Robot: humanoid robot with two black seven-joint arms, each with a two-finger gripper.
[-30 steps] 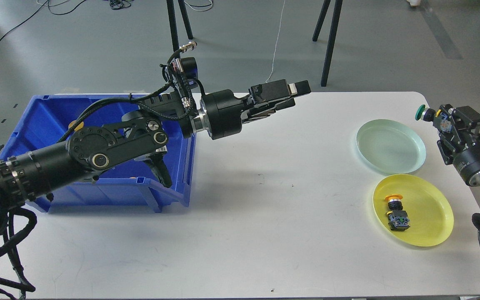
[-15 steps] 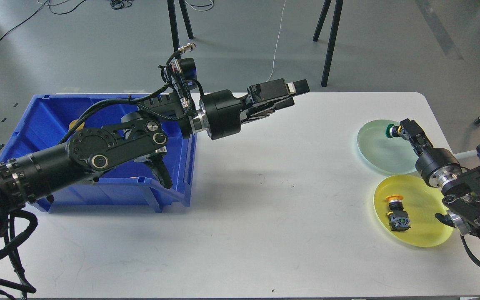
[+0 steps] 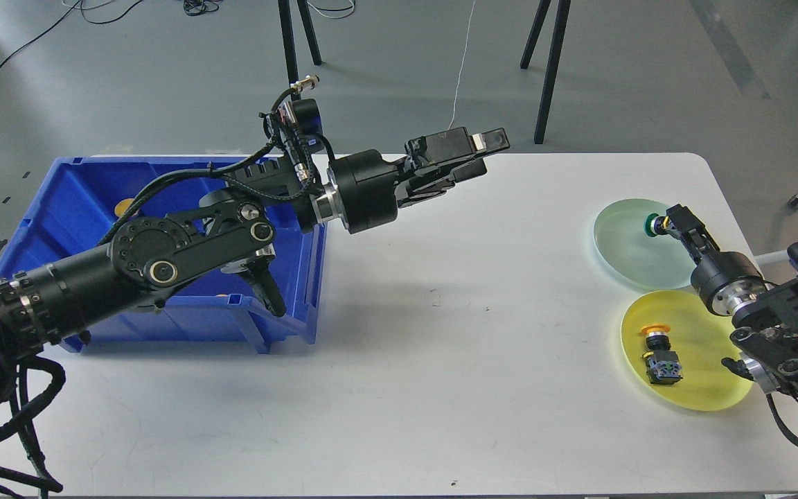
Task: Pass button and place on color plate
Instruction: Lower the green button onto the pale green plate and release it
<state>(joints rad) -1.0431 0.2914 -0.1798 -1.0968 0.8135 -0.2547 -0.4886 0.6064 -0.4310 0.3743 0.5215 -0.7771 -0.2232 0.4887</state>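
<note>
Right gripper [image 3: 663, 223] clamped on the green button [image 3: 649, 224] over the green plate [image 3: 624, 242] at three o'clock, yellow button [image 3: 657, 346] lying in the yellow plate [image 3: 707, 339] at four o'clock, left gripper [image 3: 472, 156] empty, fingers parted, beside the blue bin [image 3: 46, 208] at ten o'clock

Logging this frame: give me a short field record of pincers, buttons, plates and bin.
right pincer: shut on green button, over the green plate
left pincer: holds nothing, raised above the table
yellow plate: holds yellow button, lying on its side
blue bin: table's left end, under left arm
</note>
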